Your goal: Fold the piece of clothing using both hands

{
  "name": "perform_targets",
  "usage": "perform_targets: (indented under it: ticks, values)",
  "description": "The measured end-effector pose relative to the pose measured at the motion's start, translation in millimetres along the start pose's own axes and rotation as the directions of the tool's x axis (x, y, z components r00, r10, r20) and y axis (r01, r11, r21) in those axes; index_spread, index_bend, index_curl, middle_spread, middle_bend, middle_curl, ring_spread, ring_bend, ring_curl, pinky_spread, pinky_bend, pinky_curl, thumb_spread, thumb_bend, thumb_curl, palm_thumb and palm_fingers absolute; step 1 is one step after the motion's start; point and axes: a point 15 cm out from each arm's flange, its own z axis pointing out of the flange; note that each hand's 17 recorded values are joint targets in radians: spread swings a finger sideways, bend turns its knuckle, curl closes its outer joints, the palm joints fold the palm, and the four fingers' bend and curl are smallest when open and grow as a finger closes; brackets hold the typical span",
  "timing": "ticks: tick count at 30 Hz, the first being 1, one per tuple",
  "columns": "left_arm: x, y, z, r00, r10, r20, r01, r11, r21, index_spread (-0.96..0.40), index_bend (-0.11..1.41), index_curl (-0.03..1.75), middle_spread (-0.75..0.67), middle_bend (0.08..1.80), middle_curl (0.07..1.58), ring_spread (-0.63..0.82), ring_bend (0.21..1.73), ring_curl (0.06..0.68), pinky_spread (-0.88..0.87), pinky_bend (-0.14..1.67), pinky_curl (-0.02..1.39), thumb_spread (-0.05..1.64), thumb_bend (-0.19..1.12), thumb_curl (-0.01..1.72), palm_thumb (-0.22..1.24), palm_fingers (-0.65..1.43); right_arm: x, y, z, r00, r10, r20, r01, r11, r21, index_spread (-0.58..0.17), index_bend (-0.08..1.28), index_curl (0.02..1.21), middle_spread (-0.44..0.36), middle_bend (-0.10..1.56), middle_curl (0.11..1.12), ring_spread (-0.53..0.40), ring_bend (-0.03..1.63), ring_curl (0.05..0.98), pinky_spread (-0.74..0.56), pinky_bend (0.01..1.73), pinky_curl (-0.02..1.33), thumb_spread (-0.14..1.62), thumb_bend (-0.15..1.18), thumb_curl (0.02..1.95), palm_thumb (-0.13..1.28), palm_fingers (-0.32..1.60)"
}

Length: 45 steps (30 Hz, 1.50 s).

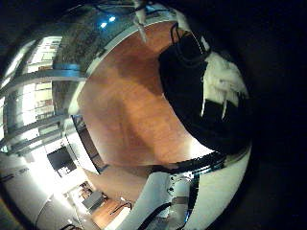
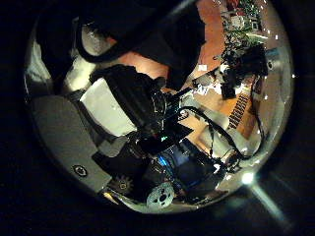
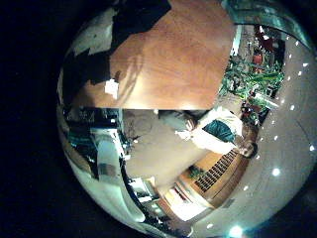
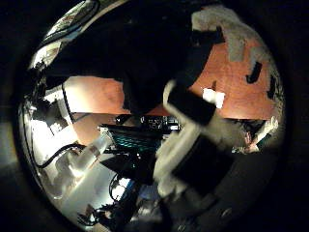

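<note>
The dark garment (image 1: 197,91) lies on the wooden surface (image 1: 134,105), with a hand on it. The hand (image 1: 223,81) rests there with straight fingers; which one, and the other's state, I cannot tell.

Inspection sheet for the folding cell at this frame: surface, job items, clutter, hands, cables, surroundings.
surface: wooden table, mostly bare.
job's things: piece of clothing lying on the table; how far it is folded cannot be told.
clutter: small flat slip on the table beside the clothing.
hands: left hand and right hand above the table, open or shut cannot be told; a hand is at the clothing.
cables: nothing seen on the table.
surroundings: windows beyond the table.
</note>
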Motion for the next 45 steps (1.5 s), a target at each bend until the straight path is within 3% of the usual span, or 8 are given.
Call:
perform_targets:
  ticks: [2,4,12,18,25,32,37,45]
  values:
    - [-1,0,1,1.0,-0.003,0.001,0.003,1.0,-0.002,-0.7,0.4,0.99,-0.51,1.06,0.79,-0.42,1.34,0.527,-0.59,1.15,0.68,1.58,0.79,1.07,0.38,1.12,-13,3,11,0.999,-0.036,-0.009,0.036,0.999,-0.024,-0.394,0.44,0.66,-0.237,0.84,0.74,-0.273,1.22,0.628,-0.38,1.13,0.73,1.21,-0.05,0.35,0.46,0.28]
    - [-2,1,1,1.0,-0.002,-0.001,0.002,1.0,-0.003,-0.7,0.39,1.0,-0.51,1.06,0.79,-0.42,1.34,0.527,-0.59,1.15,0.68,1.58,0.79,1.07,0.37,1.12,-29,7,22,0.998,-0.069,-0.009,0.069,0.997,-0.046,-0.382,0.48,0.65,-0.223,0.81,0.72,-0.242,1.12,0.591,-0.28,0.96,0.68,1.18,-0.05,0.32,0.39,0.13]
    - [-3,1,2,1.0,-0.003,0.002,0.003,1.0,-0.004,-0.7,0.38,1.01,-0.51,1.05,0.79,-0.42,1.34,0.528,-0.59,1.14,0.69,1.58,0.82,1.09,0.35,1.13,-81,4,55,0.99,-0.14,0.013,0.14,0.988,-0.068,-0.288,0.42,0.6,-0.151,0.76,0.66,-0.194,1.05,0.519,-0.03,0.75,0.55,1.08,-0.04,0.28,0.22,0.16]
    - [-4,2,2,1.0,-0.004,0.002,0.004,1.0,-0.009,-0.7,0.38,1.01,-0.51,1.05,0.79,-0.42,1.34,0.528,-0.6,1.14,0.69,1.57,0.83,1.09,0.33,1.13,-106,4,64,0.996,-0.08,-0.029,0.078,0.993,-0.086,-0.247,0.29,0.56,-0.154,0.75,0.67,-0.209,1.17,0.546,-0.09,0.84,0.53,1.01,-0.04,0.27,0.13,0.32]
    - [-5,2,3,1.0,-0.006,0.001,0.006,1.0,-0.01,-0.7,0.37,1.01,-0.51,1.05,0.79,-0.42,1.34,0.528,-0.6,1.13,0.7,1.57,0.84,1.1,0.32,1.13,-129,0,74,0.994,-0.071,-0.084,0.064,0.994,-0.09,-0.243,0.23,0.57,-0.173,0.75,0.71,-0.231,1.24,0.585,-0.2,0.92,0.55,0.97,-0.03,0.28,0.11,0.37]
    - [-5,2,3,1.0,-0.003,0.001,0.003,1.0,-0.012,-0.71,0.37,1.02,-0.51,1.04,0.79,-0.42,1.34,0.529,-0.6,1.13,0.7,1.57,0.85,1.1,0.31,1.13,-127,-17,85,0.986,-0.03,-0.163,0.021,0.998,-0.056,-0.3,0.23,0.61,-0.21,0.76,0.77,-0.25,1.28,0.608,-0.33,1.03,0.57,0.98,-0.02,0.29,0.16,0.49]
    - [-7,2,4,1.0,-0.006,0.003,0.006,1.0,-0.014,-0.71,0.37,1.02,-0.51,1.04,0.79,-0.42,1.34,0.529,-0.6,1.13,0.7,1.57,0.86,1.1,0.31,1.13,-127,-21,94,0.98,-0.042,-0.192,0.03,0.997,-0.065,-0.381,0.25,0.68,-0.257,0.81,0.85,-0.273,1.33,0.627,-0.42,1.15,0.6,1.0,0.0,0.31,0.27,0.63]
    - [-10,2,5,1.0,-0.01,0.004,0.01,1.0,-0.023,-0.72,0.36,1.01,-0.51,1.04,0.79,-0.42,1.34,0.528,-0.6,1.13,0.7,1.57,0.86,1.11,0.3,1.14,-129,-32,93,0.98,-0.046,-0.191,0.041,0.999,-0.026,-0.519,0.48,0.91,-0.329,0.91,0.99,-0.286,1.38,0.68,-0.39,1.34,0.69,1.02,0.02,0.36,0.55,0.83]
